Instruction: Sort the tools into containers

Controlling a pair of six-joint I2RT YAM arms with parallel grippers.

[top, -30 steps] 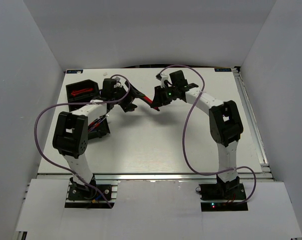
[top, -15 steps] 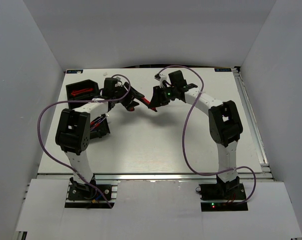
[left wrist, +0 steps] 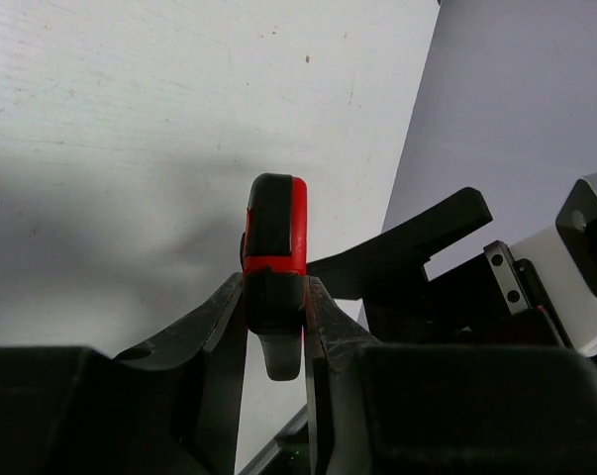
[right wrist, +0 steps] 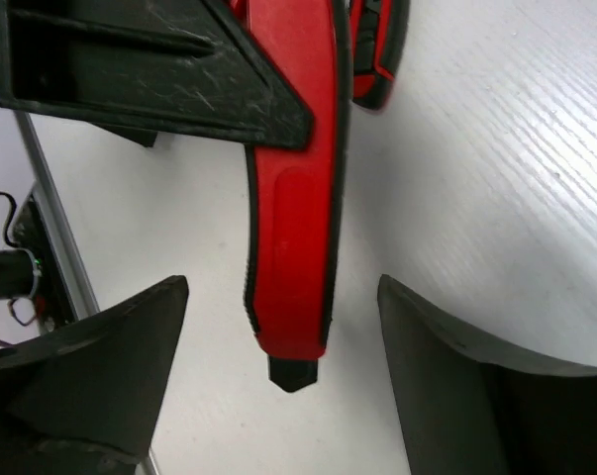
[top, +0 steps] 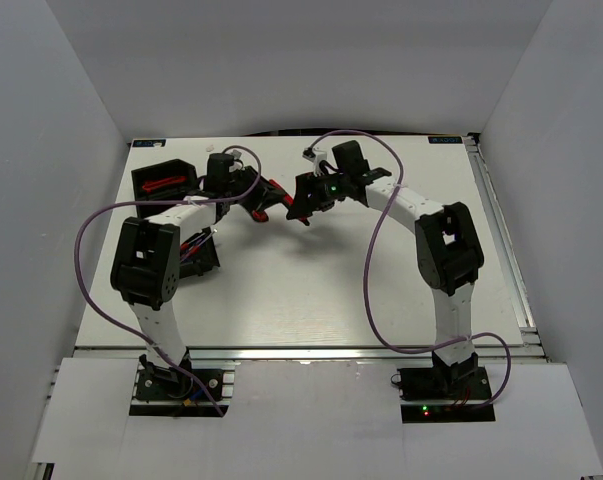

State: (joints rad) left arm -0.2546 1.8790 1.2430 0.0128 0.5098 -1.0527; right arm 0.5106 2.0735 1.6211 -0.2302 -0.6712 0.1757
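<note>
Smooth, glossy plastic pliers handle (right wrist: pixel 293 228)

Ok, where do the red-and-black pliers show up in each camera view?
Top external: pliers far centre of the table, between left gripper and right gripper.
Left wrist: pliers handle lower centre, clamped in the left gripper.
Right wrist: pliers handle down from top centre, between the open right gripper's fingers.
Shared landmark: the white table.
</note>
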